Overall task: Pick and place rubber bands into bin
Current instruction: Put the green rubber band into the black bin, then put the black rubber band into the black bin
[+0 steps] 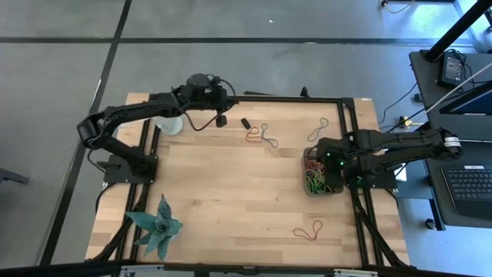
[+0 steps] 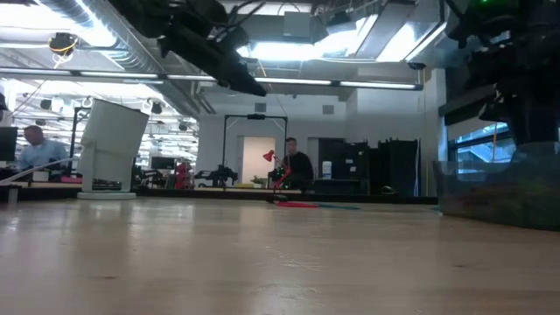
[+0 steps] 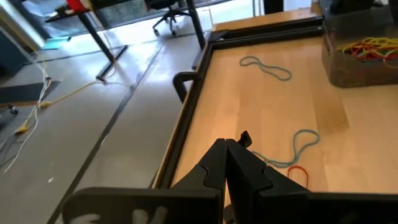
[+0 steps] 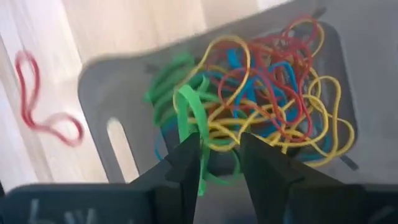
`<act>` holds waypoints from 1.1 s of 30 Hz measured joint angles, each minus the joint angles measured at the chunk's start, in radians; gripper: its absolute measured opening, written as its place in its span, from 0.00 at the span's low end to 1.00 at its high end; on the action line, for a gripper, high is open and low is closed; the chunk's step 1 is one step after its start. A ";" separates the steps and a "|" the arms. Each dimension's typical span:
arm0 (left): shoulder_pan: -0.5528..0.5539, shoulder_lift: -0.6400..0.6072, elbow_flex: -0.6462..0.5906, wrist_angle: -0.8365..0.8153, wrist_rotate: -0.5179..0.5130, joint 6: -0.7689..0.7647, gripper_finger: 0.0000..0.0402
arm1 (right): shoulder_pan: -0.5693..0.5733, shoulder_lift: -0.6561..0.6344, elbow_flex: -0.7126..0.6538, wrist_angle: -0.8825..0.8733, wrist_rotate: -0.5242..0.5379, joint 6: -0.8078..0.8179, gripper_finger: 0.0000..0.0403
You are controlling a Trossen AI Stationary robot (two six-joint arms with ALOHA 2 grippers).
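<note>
The dark grey bin (image 1: pixel 319 175) sits near the table's right edge, filled with red, yellow, green and blue rubber bands (image 4: pixel 267 106). My right gripper (image 4: pixel 221 155) hovers open just above the bin's contents, and a green band (image 4: pixel 189 109) runs along its finger. Loose bands lie on the table: a pair near the far middle (image 1: pixel 261 135), one by the far right (image 1: pixel 319 126), and a red one near the front (image 1: pixel 307 231). My left gripper (image 3: pixel 226 152) is shut and raised by the table's far edge, above and left of the bands (image 3: pixel 297 148). My right gripper points down into the bin, and a green band's strand (image 4: pixel 200 163) runs along the inner side of one finger (image 4: pixel 186 158). I cannot tell whether it clings to that finger or lies in the bin beneath it.
A small black oblong piece (image 1: pixel 246 123) lies near the far edge beside my left gripper. A white cup (image 1: pixel 170 124) stands at the far left, under the left arm. A teal plant-like object (image 1: pixel 157 228) sits at the near left corner. Black frame rails (image 1: pixel 350 115) border the table.
</note>
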 joint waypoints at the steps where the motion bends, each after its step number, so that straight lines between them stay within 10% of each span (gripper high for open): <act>1: -0.005 0.018 0.012 0.000 0.000 0.006 0.01 | 0.000 0.000 0.000 -0.008 -0.001 -0.003 0.28; 16: -0.020 0.146 0.151 -0.055 -0.087 0.042 0.01 | 0.000 0.000 0.000 -0.071 0.001 0.069 0.17; 28: -0.024 0.432 0.587 -0.586 -0.232 -0.053 0.01 | -0.001 -0.001 0.000 -0.080 0.009 0.050 0.17; 33: -0.029 0.530 0.686 -0.618 -0.239 0.236 0.02 | -0.001 0.000 0.000 -0.080 0.009 0.081 0.17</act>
